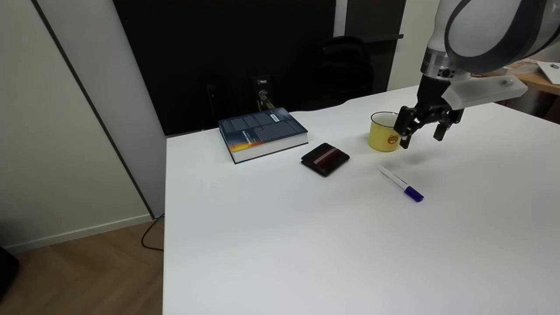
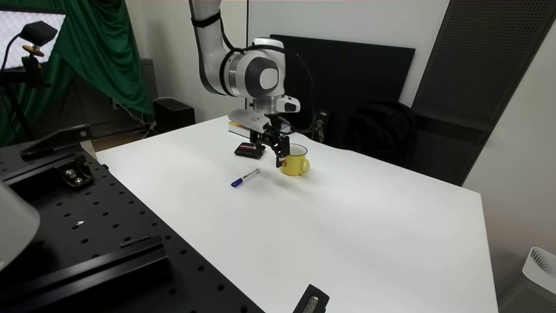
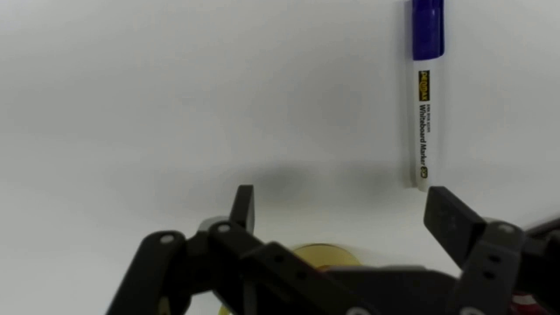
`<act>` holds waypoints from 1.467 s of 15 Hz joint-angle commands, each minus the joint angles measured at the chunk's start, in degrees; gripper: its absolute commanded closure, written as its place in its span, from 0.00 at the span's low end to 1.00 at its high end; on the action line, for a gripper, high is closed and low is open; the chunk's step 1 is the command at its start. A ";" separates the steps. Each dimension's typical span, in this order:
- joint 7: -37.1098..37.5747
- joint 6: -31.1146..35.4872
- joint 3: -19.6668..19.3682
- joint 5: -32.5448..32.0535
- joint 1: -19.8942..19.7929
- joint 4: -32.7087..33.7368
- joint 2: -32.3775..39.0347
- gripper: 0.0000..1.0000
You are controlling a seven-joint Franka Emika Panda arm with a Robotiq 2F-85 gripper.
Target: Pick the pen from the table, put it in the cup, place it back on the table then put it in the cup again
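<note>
The pen (image 1: 400,183) is a whiteboard marker with a white body and blue cap, lying flat on the white table (image 1: 306,240). It also shows in an exterior view (image 2: 246,177) and, at upper right, in the wrist view (image 3: 426,96). The yellow cup (image 1: 379,135) stands upright with its handle to the side (image 2: 305,166). In the wrist view the cup (image 3: 326,256) is mostly hidden behind the gripper. My gripper (image 1: 422,138) is open and empty, above the table close beside the cup. In the wrist view the right fingertip of the gripper (image 3: 341,192) appears just below the pen's white end.
A dark wallet (image 1: 325,159) with a reddish stripe lies left of the cup. A thick blue book (image 1: 262,133) lies at the back edge. A black perforated plate (image 2: 139,261) borders the table in an exterior view.
</note>
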 commanded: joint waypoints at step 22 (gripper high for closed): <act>3.32 3.32 1.48 0.18 3.26 7.89 8.94 0.00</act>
